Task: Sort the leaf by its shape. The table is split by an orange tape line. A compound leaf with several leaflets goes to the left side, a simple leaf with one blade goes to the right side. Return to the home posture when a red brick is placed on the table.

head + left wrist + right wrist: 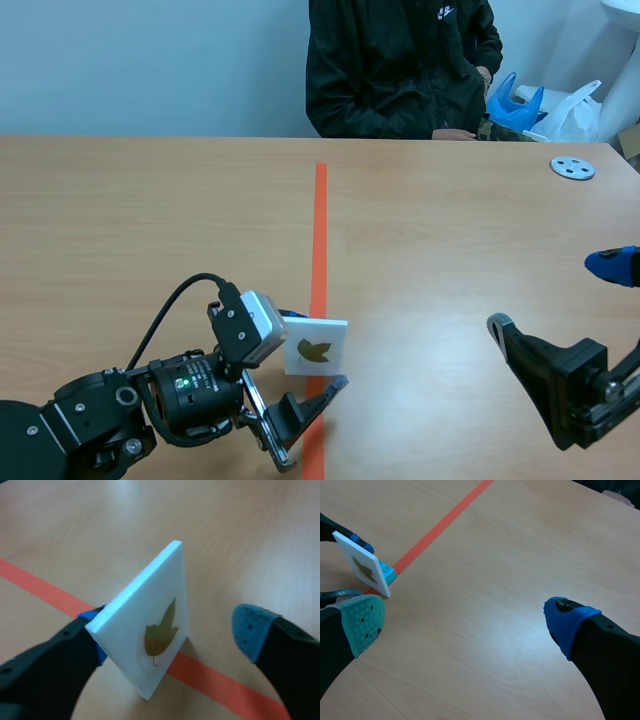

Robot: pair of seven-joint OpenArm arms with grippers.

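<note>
The leaf card (pixel 316 347) stands on edge on the tape line (pixel 320 230) near the worktop's (pixel 150 220) near edge, leaning on one finger (pixel 55 665) of our open left hand (pixel 172 630), which we judge nearer than the open right hand (pixel 465 625).

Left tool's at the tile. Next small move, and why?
Probably close the left tool on the white tile: it stands on edge over the tape line, one finger touching its back, the other apart. The leaf looks single-bladed, so it then goes right.
</note>
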